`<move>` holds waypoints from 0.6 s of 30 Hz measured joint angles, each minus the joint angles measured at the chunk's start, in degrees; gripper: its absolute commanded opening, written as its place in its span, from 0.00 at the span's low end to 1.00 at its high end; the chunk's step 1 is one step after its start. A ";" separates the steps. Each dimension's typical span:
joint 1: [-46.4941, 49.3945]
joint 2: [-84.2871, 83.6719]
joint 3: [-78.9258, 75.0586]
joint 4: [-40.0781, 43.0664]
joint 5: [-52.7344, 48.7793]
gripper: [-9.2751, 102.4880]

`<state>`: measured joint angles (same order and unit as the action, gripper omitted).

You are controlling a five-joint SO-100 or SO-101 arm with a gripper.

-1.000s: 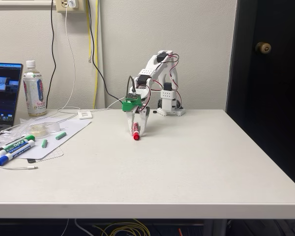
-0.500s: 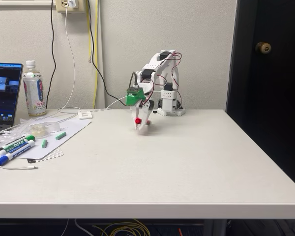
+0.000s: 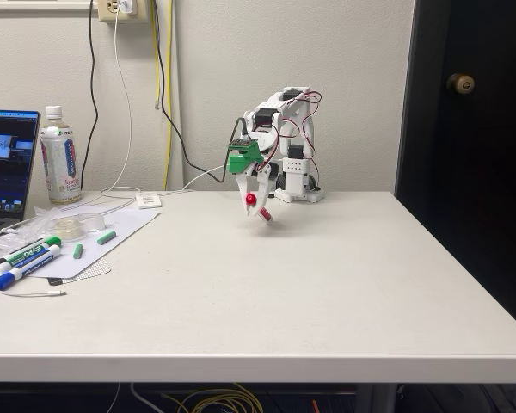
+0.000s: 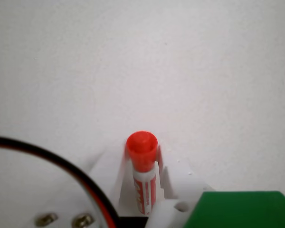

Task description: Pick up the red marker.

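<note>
The red marker (image 3: 252, 200) hangs in the air above the white table (image 3: 267, 284), held between the white fingers of my gripper (image 3: 258, 209), which is shut on it. Its red end points toward the camera in the fixed view. In the wrist view the red marker (image 4: 143, 164) stands up from the bottom centre, red cap on top and white barrel with red print below, clamped in my gripper (image 4: 142, 166). The tabletop lies well below the marker's tip.
At the left edge lie a green-capped marker (image 3: 33, 251) and a blue-capped marker (image 3: 21, 269) on a sheet, with small green caps (image 3: 107, 237). A laptop (image 3: 7, 168), a bottle (image 3: 60, 157) and hanging cables (image 3: 120, 95) stand at the back left. A dark door (image 3: 473, 155) is at the right.
The arm has lifted the red marker off the table and drawn it up and back toward its base, tilting the marker's red end toward the camera.
</note>
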<state>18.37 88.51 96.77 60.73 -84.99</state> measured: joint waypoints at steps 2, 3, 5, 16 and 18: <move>0.00 0.00 0.00 -0.26 0.00 0.24; 0.00 0.00 0.00 -0.35 0.00 0.25; 0.00 0.00 0.00 -0.62 0.00 0.25; 0.00 1.32 0.00 -2.64 5.98 0.25; -0.18 2.20 0.00 -3.60 7.73 0.25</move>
<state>18.19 90.70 96.77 57.13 -77.26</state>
